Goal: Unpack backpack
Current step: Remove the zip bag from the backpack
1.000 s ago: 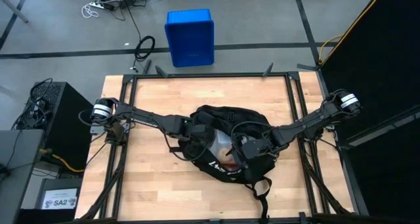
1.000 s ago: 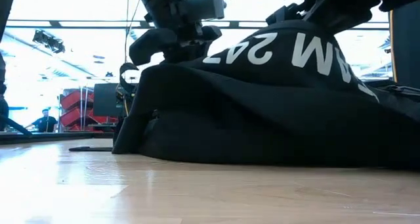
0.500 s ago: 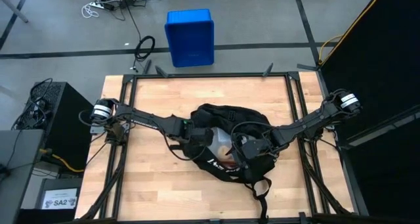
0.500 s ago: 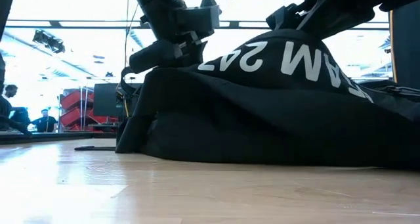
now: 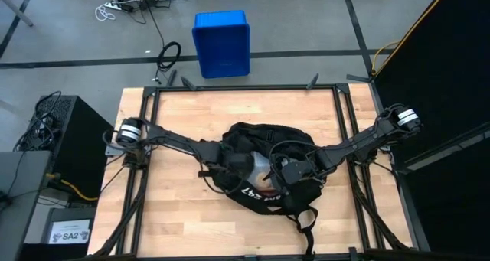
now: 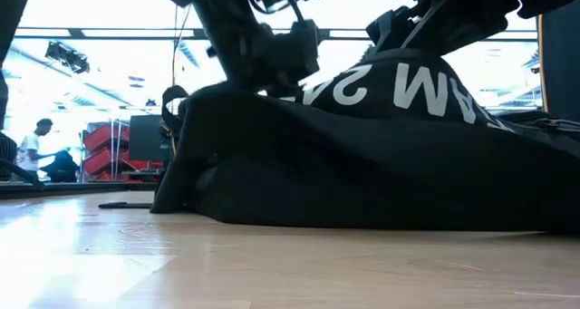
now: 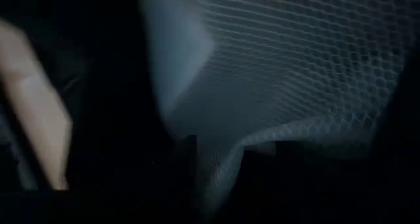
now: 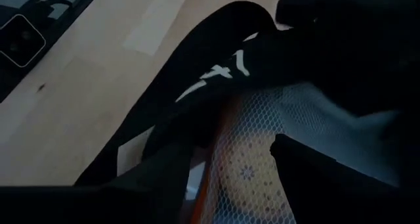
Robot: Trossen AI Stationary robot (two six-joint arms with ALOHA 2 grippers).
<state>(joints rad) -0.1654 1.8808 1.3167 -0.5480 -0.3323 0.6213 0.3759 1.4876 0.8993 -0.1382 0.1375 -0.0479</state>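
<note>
The backpack (image 5: 264, 169) lies slumped in the middle of my wooden table (image 5: 176, 115), its mouth gaping upward and its straps trailing toward the table's near edge. From table height its flank shows white lettering, and the fabric sags in folds onto the boards. Inside the opening I see something pale and netted (image 5: 260, 168), with an orange patch under the mesh (image 8: 246, 168).

My left gripper (image 5: 230, 163) is pushed into the backpack's opening from its left side; whether its fingers are parted or pinching the cloth I cannot tell, since my left wrist camera shows only the grey honeycomb netting (image 7: 295, 73) close up in the dark. My right gripper (image 5: 282, 171) sits at the backpack's right rim, over the opening; its grip I cannot tell either.

Beyond the backpack, past the table's far edge, a blue crate (image 5: 221, 43) stands on the floor.
</note>
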